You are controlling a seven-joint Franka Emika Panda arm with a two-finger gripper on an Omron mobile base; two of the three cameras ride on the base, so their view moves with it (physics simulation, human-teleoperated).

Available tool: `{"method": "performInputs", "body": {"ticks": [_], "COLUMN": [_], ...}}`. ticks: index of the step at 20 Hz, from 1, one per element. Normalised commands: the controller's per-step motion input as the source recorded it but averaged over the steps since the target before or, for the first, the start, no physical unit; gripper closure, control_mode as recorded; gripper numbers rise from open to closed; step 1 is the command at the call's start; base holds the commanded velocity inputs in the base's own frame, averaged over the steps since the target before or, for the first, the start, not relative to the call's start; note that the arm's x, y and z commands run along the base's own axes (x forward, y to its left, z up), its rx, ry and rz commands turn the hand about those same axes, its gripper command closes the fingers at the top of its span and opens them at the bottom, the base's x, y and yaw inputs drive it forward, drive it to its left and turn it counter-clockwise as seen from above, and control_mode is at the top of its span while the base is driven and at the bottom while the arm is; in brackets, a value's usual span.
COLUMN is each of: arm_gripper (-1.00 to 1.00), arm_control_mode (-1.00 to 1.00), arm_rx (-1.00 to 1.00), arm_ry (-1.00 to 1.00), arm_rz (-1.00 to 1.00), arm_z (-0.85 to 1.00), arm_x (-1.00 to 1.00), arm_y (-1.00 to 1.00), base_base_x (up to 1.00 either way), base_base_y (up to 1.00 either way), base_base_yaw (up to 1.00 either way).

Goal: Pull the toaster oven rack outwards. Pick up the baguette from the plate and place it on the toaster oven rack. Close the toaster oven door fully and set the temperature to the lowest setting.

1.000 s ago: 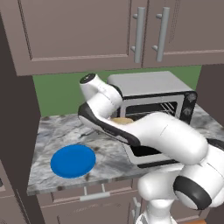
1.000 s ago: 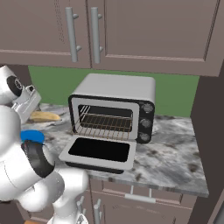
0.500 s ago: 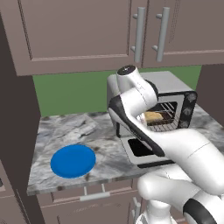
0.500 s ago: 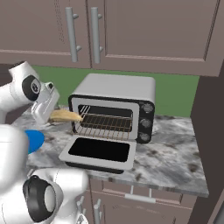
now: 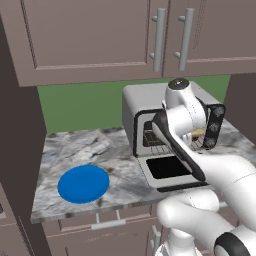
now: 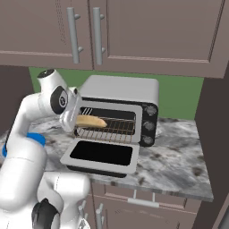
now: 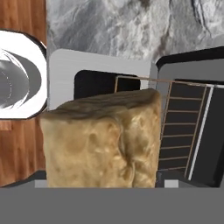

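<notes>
The tan baguette [image 6: 91, 120] hangs level just above the wire toaster oven rack [image 6: 112, 128], at the mouth of the silver toaster oven [image 6: 121, 90]. My gripper [image 6: 74, 117] is shut on the baguette's left end. The toaster oven door [image 6: 101, 154] lies folded down flat in front. In the hand view the baguette [image 7: 103, 140] looms close, with the rack [image 7: 180, 129] and the door [image 7: 61, 74] behind it. The blue plate [image 5: 83, 184] sits bare at the counter's left. From the left base view my arm covers part of the oven [image 5: 142, 101] and only the baguette's tip [image 5: 198, 132] shows.
The dark knob panel [image 6: 150, 124] is on the oven's right side. Brown wall cabinets [image 6: 147, 31] hang right above the oven. Marbled counter [image 6: 179, 156] stretches to the oven's right, ending at a dark side wall [image 6: 219, 134].
My arm has swung from the plate's side over to the oven, carrying the baguette from the counter's left to just above the rack.
</notes>
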Motion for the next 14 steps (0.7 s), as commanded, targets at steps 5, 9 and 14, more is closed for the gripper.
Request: {"method": "performInputs", "body": {"ticks": [5, 9, 14], "arm_gripper": [1.00, 1.00, 1.00], "arm_control_mode": [-1.00, -1.00, -1.00], "arm_rx": [0.06, 0.06, 0.00], "arm_ry": [-0.06, -0.13, -0.26], "arm_rz": [0.10, 0.10, 0.03], "arm_z": [-0.08, -0.07, -0.25], "arm_x": [0.12, 0.13, 0.19], "arm_y": [-0.45, -0.03, 0.00], "base_base_x": [0.00, 0.00, 0.00], "base_base_y": [0.00, 0.00, 0.00], "base_base_yaw": [0.00, 0.00, 0.00]}}
